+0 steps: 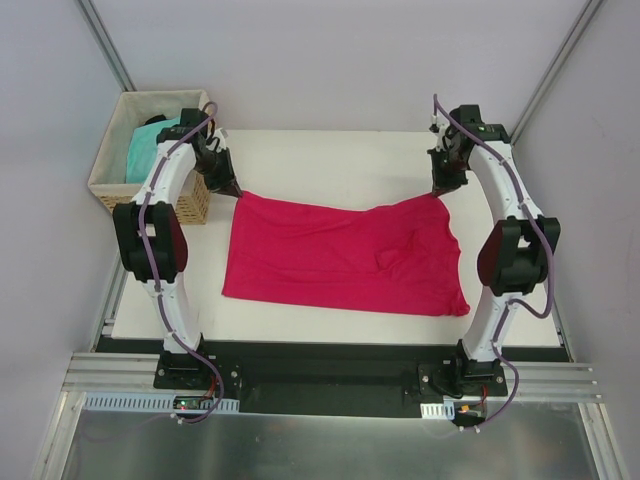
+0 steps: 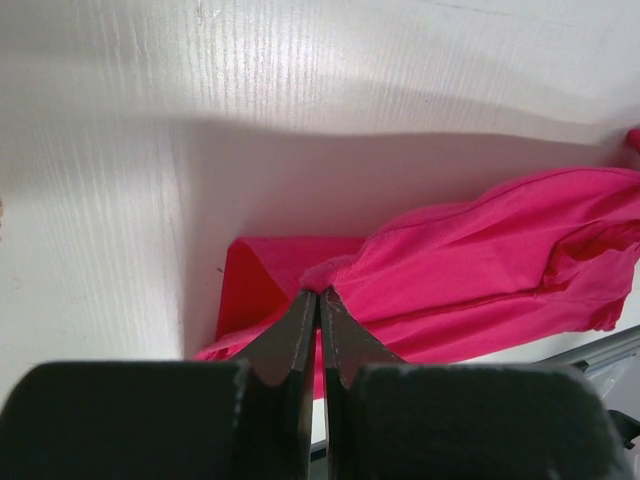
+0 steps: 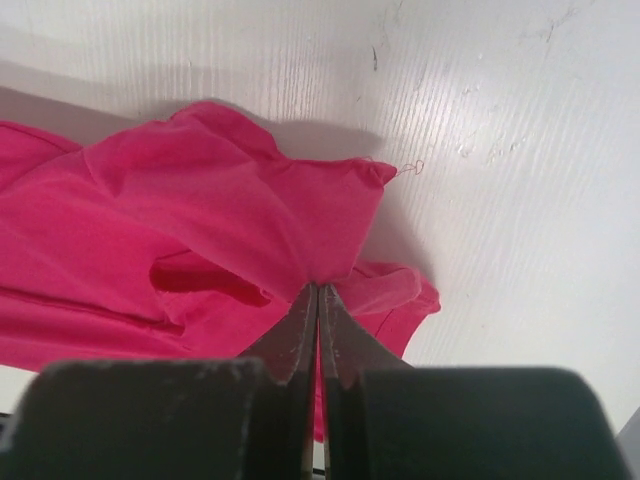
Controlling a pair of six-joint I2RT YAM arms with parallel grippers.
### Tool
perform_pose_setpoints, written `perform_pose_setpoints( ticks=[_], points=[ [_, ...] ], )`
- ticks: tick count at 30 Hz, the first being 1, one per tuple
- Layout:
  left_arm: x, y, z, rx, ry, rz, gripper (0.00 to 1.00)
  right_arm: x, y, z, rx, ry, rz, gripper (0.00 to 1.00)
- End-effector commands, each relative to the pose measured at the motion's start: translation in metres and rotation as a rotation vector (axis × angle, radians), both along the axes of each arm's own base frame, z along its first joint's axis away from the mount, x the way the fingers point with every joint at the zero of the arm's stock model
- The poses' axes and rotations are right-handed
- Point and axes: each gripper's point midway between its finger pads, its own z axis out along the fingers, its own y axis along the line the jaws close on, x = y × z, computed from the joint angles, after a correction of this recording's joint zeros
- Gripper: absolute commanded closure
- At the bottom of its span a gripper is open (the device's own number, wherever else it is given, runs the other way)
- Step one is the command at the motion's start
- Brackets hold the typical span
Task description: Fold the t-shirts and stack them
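Observation:
A crimson-pink t-shirt point(image 1: 340, 255) lies spread across the white table, its far edge raised at both corners. My left gripper point(image 1: 236, 192) is shut on the shirt's far left corner; in the left wrist view the pink cloth point(image 2: 470, 260) bunches at my left gripper point(image 2: 321, 293). My right gripper point(image 1: 437, 192) is shut on the far right corner; the right wrist view shows the pink fabric point(image 3: 200, 230) pinched in my right gripper point(image 3: 317, 288). A turquoise t-shirt point(image 1: 150, 150) sits crumpled inside the wicker basket.
The wicker basket point(image 1: 112, 185) stands at the table's far left corner, just behind my left arm. White table surface point(image 1: 340, 160) stretches beyond the shirt. Grey walls and metal frame posts close in the sides.

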Motion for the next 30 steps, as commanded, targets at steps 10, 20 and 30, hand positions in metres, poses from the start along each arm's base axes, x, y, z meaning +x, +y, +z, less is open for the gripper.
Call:
perform_pose_setpoints(
  ticks=[10,20,30],
  points=[
    [-0.029,0.001,0.019,-0.020,-0.021,-0.026,1.00,-0.076,0.014,0.023,0.027,0.093,0.016,0.99],
    [-0.051,0.006,0.032,-0.007,-0.041,-0.013,1.00,-0.103,0.006,0.028,0.005,0.054,-0.022,0.99],
    [-0.085,0.018,0.030,0.009,-0.022,0.005,1.00,-0.134,-0.010,0.032,-0.012,0.058,-0.061,0.99]
  ],
)
